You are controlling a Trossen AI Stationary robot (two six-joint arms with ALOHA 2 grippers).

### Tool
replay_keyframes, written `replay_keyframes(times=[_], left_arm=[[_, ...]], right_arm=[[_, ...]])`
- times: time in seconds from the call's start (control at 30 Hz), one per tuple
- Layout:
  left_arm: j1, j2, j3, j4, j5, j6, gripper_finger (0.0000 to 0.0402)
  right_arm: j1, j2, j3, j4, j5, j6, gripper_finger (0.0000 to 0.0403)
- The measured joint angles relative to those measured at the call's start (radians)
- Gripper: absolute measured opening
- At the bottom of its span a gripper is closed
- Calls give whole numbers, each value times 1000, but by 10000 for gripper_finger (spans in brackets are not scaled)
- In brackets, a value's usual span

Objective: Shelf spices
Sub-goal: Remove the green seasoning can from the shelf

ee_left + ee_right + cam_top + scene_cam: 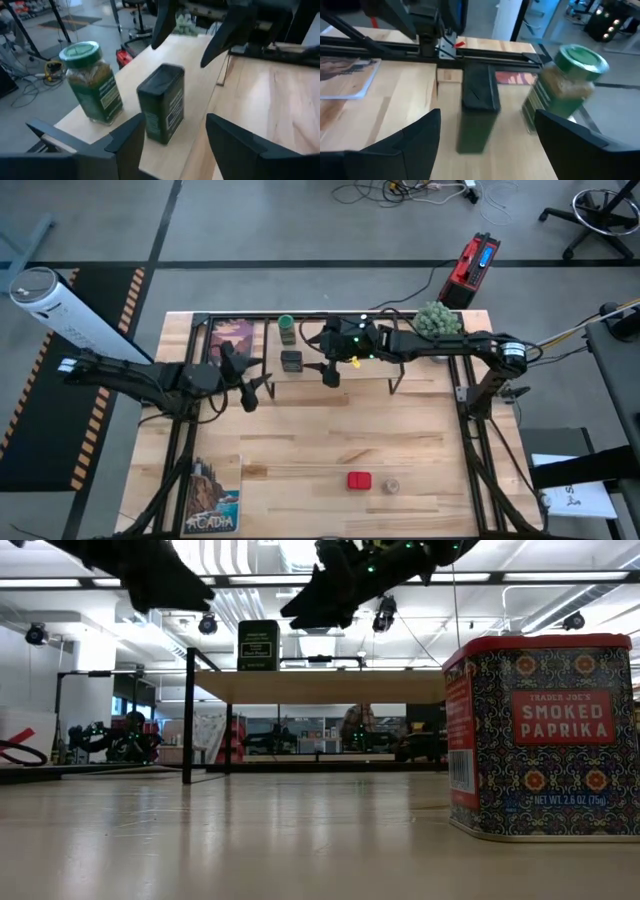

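On the table [200, 840], the red tin [540, 735] reads "Trader Joe's Smoked Paprika", apparently 75g.

Shelf [400, 370] pale wood, matt; red tin [540, 735] glossy printed metal.

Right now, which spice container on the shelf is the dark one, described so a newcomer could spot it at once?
Find the low wooden shelf along the table's far edge. On its left part two containers stand one behind the other. The dark green square tin is the one nearer the table's middle, boxy with a flat dark lid, unlike the round green-capped jar behind it.
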Motion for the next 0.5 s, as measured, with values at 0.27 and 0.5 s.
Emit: replay_keyframes(times=[0.27, 0.5], left_arm=[[110, 41, -1, -1, 133, 35, 257], [148, 83, -3, 7, 157, 36, 276]], right_arm=[[-11, 44, 43, -7, -31, -2, 291], [-17, 67, 43, 8, -35, 17, 292]])
